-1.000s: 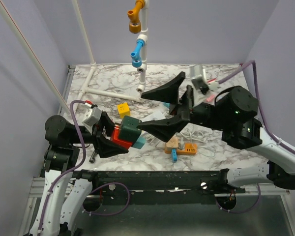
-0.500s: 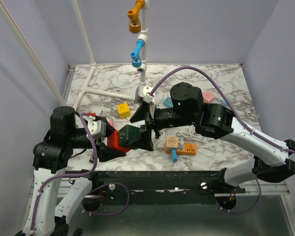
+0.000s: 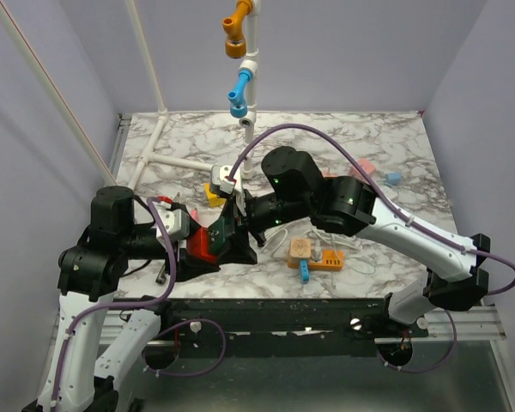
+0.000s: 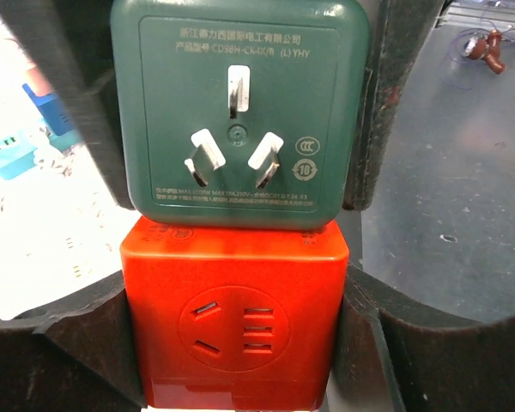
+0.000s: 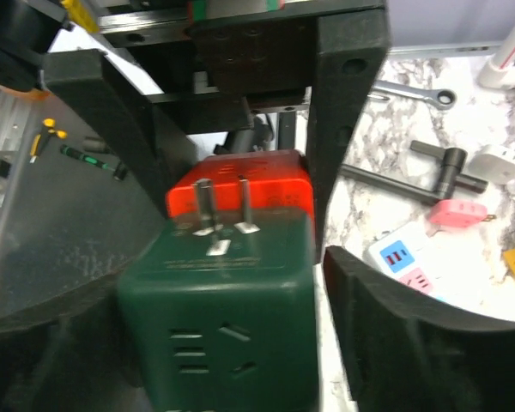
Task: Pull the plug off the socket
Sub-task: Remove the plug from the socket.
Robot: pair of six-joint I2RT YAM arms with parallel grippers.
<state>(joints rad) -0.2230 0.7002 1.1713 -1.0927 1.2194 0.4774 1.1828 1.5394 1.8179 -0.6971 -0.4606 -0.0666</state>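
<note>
Left gripper (image 4: 234, 365) is clamped on the red socket cube (image 4: 234, 275), one finger pressed on each side, with the cube's outlet face turned to the left wrist camera. The green plug cube (image 4: 238, 112) sits flush against the red cube's side, touching it, with its three metal prongs bare and pointing toward the left wrist. How the two cubes are joined is hidden. From the top the pair is near the front-left edge of the marble table (image 3: 386, 137), between the two wrists. Right gripper (image 5: 215, 360) straddles the green cube. Its fingers (image 4: 399, 94) lie tight along both green sides in the left wrist view, but the right wrist view shows a thin bright sliver beside one finger. Can't tell if it is actually squeezing. Farther right, a white power strip (image 5: 402, 260) with blue and pink outlets lies flat on the table, apart from both grippers, and a pink plug (image 5: 457, 215) is just beside it.
</note>
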